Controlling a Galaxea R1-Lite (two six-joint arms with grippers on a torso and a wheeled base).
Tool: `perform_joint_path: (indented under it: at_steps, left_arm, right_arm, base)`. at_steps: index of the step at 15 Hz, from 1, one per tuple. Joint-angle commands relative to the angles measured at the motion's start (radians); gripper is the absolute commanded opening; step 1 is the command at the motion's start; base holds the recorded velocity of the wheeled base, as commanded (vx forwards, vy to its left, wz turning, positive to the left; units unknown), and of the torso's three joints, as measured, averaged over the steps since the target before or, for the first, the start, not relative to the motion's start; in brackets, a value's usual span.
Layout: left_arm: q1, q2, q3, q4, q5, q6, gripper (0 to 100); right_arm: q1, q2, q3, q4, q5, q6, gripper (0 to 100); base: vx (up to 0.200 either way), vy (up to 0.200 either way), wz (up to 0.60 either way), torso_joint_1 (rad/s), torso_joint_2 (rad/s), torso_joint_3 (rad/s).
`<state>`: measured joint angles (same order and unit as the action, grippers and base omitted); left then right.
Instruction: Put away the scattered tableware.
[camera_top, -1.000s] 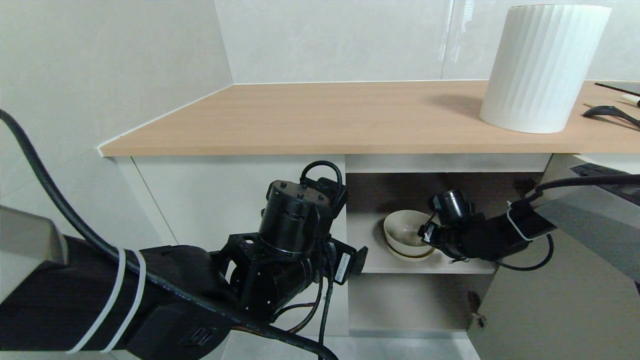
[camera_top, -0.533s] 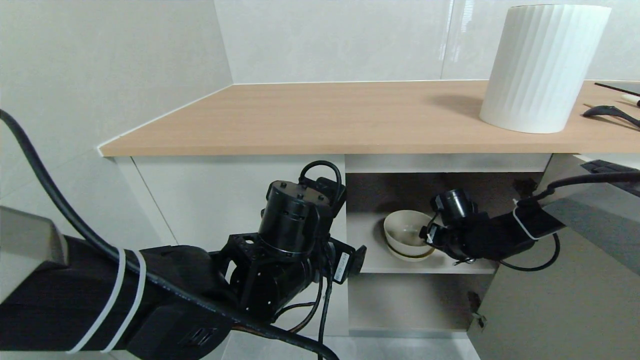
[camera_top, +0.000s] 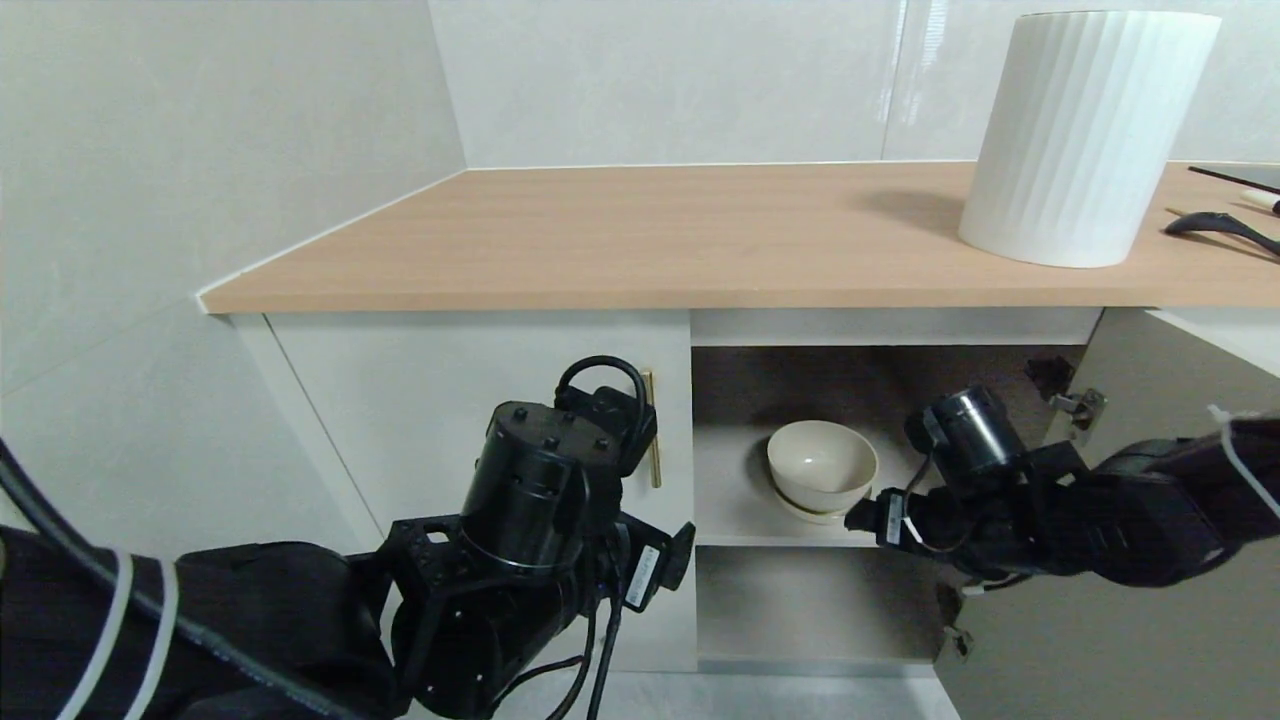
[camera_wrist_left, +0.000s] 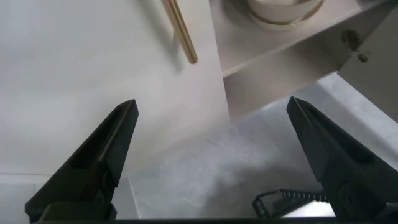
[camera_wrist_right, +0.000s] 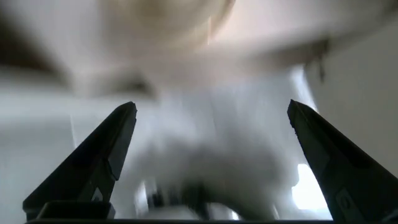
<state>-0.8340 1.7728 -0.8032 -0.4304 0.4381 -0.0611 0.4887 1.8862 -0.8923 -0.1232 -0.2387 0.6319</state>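
Note:
A cream bowl (camera_top: 822, 466) sits upright on a small plate on the upper shelf (camera_top: 730, 500) of the open cabinet. It also appears as the bowl (camera_wrist_left: 280, 7) in the left wrist view. My right gripper (camera_top: 862, 517) hangs just outside the shelf's front edge, below and to the right of the bowl and apart from it. Its fingers (camera_wrist_right: 99, 165) stand open with nothing between them, and the bowl (camera_wrist_right: 174, 18) shows blurred beyond. My left gripper (camera_wrist_left: 211, 106) is open and empty, in front of the closed left door near the gold handle (camera_wrist_left: 180, 31).
A tall white ribbed container (camera_top: 1085, 130) stands on the wooden counter (camera_top: 620, 240), with a black ladle (camera_top: 1222, 226) at its far right. The right cabinet door (camera_top: 1110, 620) is swung open beside my right arm. A lower compartment (camera_top: 815, 605) lies under the shelf.
My right gripper has drawn back out of the cabinet, up and to the right, away from the bowl, which stays on the shelf. My left arm has shifted slightly to the left.

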Motion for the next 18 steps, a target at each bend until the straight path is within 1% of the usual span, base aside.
perform_joint_path:
  at_steps: [1,2,4,18]
  left_arm:
    - [-0.02,0.01,0.01,-0.004,0.002,-0.003,100]
    - [-0.02,0.019,0.01,-0.008,0.004,-0.005,100]
    - [-0.02,0.02,0.009,-0.019,0.004,-0.006,100]
    - [-0.02,0.034,0.007,-0.027,0.004,-0.008,100]
  right_arm:
    - [0.048,-0.084,0.085,-0.001,0.049,-0.003,100]
    - [0.062,-0.068,0.085,-0.001,0.049,-0.003,100]
    - [0.082,-0.062,0.087,-0.001,0.049,-0.003,100]
    - [0.091,-0.056,0.09,-0.001,0.049,-0.001,100]
  base:
    - [0.0,0.0,0.0,0.0,0.0,0.0]
    - [0.0,0.0,0.0,0.0,0.0,0.0]
    - [-0.2,0.0,0.0,0.002,0.0,0.007]
    - [-0.2,0.0,0.0,0.001,0.0,0.002]
